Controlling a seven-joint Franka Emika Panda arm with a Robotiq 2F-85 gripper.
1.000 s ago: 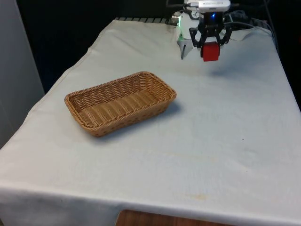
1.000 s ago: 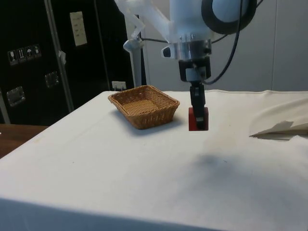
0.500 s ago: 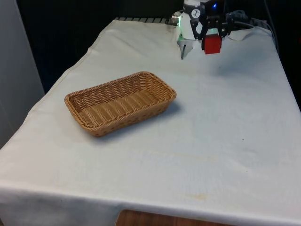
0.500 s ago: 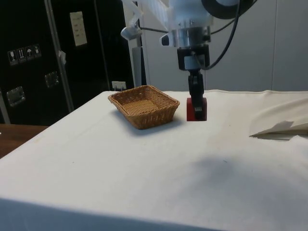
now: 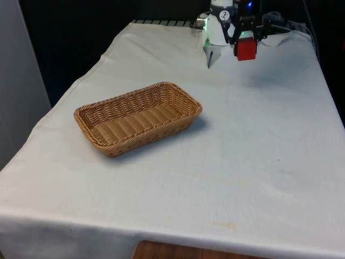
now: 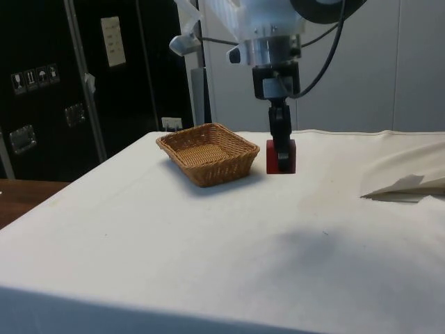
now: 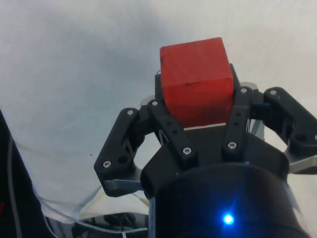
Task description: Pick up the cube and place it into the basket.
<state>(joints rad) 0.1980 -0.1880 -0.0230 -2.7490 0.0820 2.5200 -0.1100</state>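
Clamped on the small red wooden cube (image 5: 246,49), the black two-finger claw (image 5: 246,42) holds it clear of the white-clothed counter (image 5: 259,151) at the front view's upper right. That height should let it pass over the rim of the oblong woven wicker basket (image 5: 138,117), well apart at centre left.

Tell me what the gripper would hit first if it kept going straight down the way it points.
Probably the white cloth on the table. The gripper points down, shut on the red cube, which would touch first. The basket sits off to one side, apart from that line.

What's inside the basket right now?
Nothing: the basket shows bare wicker inside. The red cube is up in the gripper, away from it.
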